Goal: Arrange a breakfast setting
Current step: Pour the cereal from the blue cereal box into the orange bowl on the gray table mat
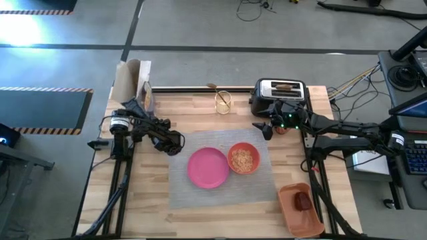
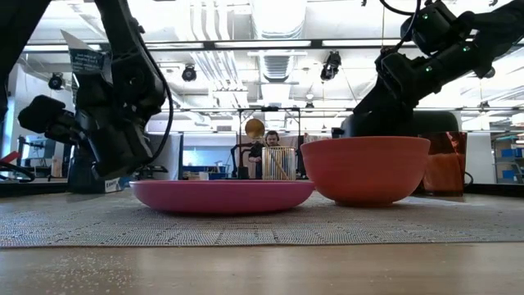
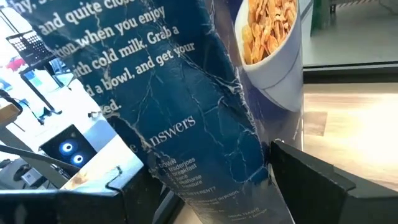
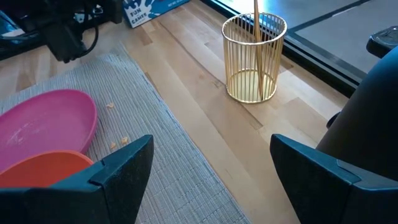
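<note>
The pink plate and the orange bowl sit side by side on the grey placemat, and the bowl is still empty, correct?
Not quite. The pink plate and orange bowl do sit side by side on the grey placemat, but the bowl is not empty: the high view shows cereal in it.

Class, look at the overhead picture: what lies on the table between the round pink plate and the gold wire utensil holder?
Only grey woven placemat and bare wooden tabletop lie between round pink plate and gold wire holder, seen from above.
</note>
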Robot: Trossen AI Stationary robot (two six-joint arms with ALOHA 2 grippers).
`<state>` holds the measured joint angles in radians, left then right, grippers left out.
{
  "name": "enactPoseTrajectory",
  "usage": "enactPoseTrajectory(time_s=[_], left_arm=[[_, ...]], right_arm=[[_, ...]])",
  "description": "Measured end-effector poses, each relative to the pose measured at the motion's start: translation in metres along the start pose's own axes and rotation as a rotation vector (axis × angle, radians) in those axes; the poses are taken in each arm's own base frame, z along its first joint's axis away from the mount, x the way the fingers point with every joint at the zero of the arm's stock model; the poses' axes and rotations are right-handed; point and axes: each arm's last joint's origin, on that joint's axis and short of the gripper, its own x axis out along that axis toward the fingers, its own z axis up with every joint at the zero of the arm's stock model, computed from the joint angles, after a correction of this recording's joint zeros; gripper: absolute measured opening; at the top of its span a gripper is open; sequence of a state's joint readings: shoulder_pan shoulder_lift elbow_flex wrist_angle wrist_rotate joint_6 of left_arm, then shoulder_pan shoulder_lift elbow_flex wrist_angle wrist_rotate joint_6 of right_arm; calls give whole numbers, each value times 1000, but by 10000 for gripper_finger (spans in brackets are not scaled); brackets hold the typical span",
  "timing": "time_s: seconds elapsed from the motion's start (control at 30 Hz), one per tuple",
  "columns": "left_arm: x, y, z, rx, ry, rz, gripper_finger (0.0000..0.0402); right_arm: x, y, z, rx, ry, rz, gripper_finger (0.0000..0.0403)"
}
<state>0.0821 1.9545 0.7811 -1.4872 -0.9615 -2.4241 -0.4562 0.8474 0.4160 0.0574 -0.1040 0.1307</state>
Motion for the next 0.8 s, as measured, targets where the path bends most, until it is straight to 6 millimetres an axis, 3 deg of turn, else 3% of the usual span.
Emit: enactPoseTrajectory(time_s=[0.2, 0.5, 0.8], left_arm=[[-1, 0, 0, 6, 0, -4, 264], [-29, 6, -3, 39, 61, -18, 264], [-43, 11, -4, 62, 104, -5, 271]], right_arm=[[0, 0, 0, 0, 0, 0, 311], [0, 0, 0, 0, 0, 0, 311], [0, 0, 0, 0, 0, 0, 311]])
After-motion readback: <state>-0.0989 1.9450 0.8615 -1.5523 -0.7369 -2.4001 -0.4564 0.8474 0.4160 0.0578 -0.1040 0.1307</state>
